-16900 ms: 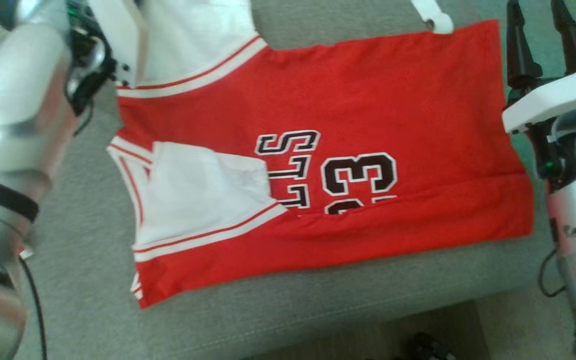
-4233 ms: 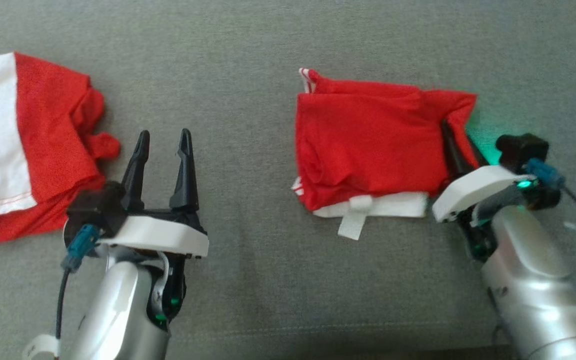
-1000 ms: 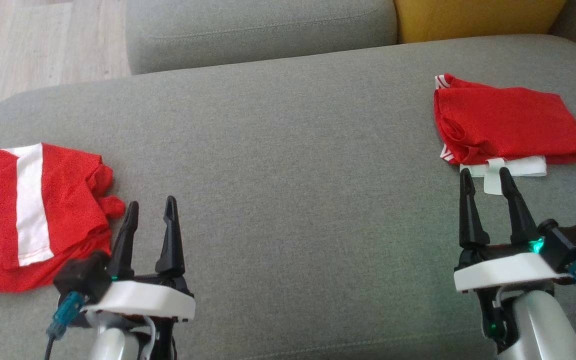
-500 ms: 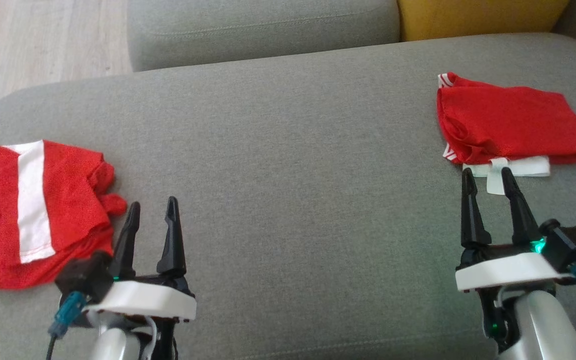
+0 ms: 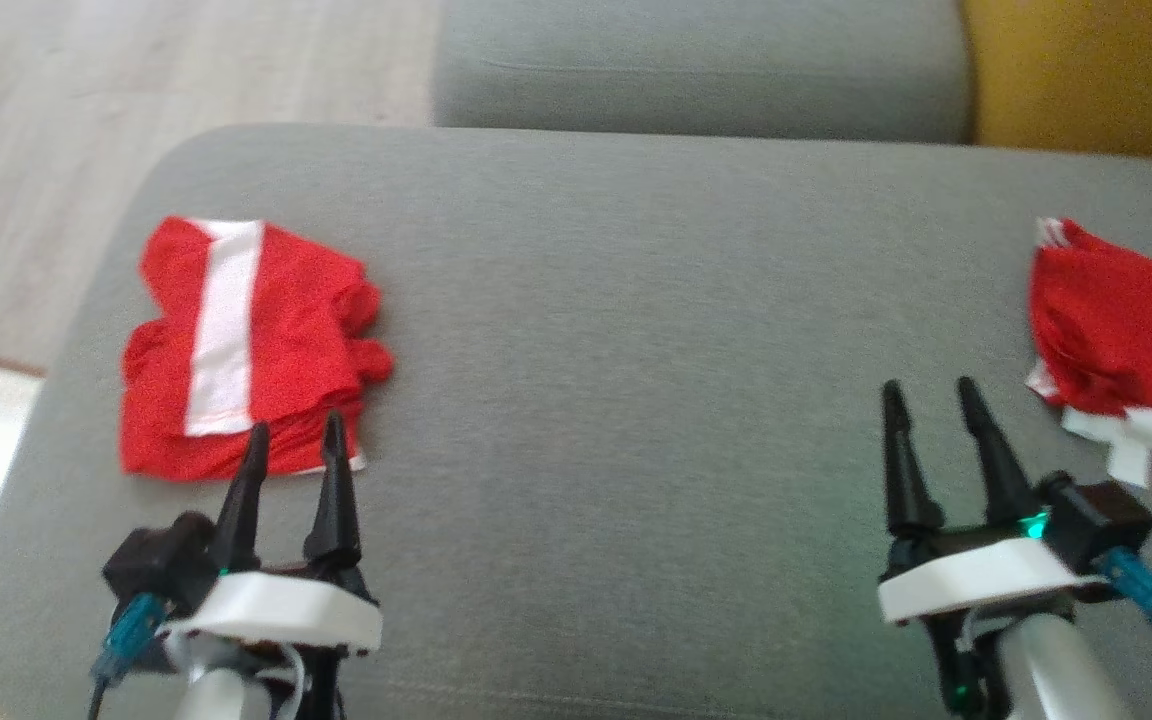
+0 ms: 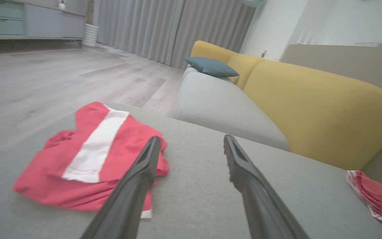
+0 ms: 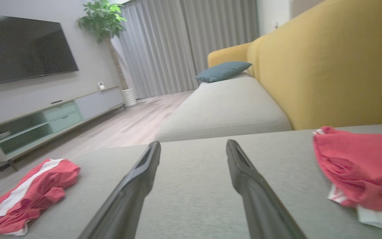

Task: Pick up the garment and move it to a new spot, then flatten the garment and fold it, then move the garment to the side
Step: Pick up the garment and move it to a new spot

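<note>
The folded red garment (image 5: 1121, 335) with a white edge lies on the grey cushion (image 5: 616, 300) at the far right, partly cut off by the head view's edge. My right gripper (image 5: 929, 386) stands open to its left, apart from it and holding nothing. In the right wrist view the folded garment (image 7: 360, 162) lies right of the open gripper (image 7: 192, 144). A second, crumpled red garment (image 5: 236, 350) with a white stripe lies at the left. My left gripper (image 5: 296, 428) is open just in front of its near edge. The left wrist view has this crumpled garment (image 6: 88, 159) left of the open gripper (image 6: 191, 139).
Behind the cushion run a grey sofa seat (image 5: 696, 70) and a yellow backrest (image 5: 1086, 70). Wood floor (image 5: 136, 80) lies beyond the cushion's rounded left end. A blue pillow (image 6: 211, 66), a TV (image 7: 22, 49) and a low cabinet (image 7: 45, 122) stand farther off.
The head camera has swung left, so the whole picture has shifted right. Both garments lie as before and both grippers stay open and empty.
</note>
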